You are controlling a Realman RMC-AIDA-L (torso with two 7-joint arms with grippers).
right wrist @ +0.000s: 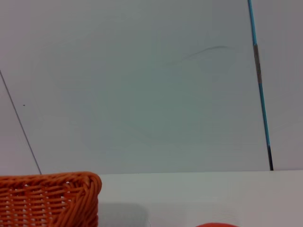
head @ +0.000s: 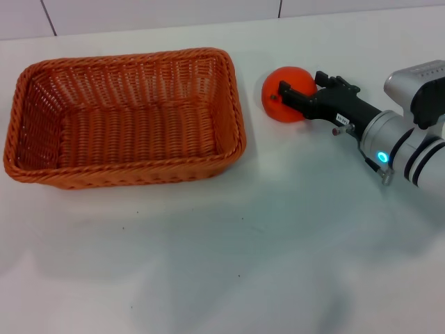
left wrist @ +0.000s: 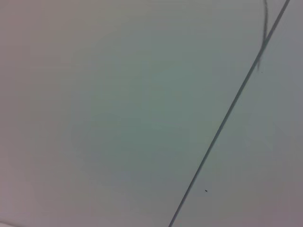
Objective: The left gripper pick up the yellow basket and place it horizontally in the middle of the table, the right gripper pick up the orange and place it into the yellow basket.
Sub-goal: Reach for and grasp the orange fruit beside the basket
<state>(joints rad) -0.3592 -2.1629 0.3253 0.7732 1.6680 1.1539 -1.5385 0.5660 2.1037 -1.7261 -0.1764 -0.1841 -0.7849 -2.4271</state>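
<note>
The yellow basket [head: 125, 115], an orange-brown woven wicker one, lies empty and lengthwise across the left-middle of the white table [head: 229, 243]. Its corner also shows in the right wrist view [right wrist: 52, 198]. The orange [head: 285, 104] sits on the table just right of the basket, and only its top edge shows in the right wrist view [right wrist: 215, 225]. My right gripper [head: 299, 87] reaches in from the right and its black claw overlaps the orange. I cannot tell whether it grips the fruit. The left gripper is out of view.
A pale wall with dark seams [left wrist: 227, 113] stands behind the table. The left wrist view shows only this wall. Bare tabletop stretches across the front and between basket and orange.
</note>
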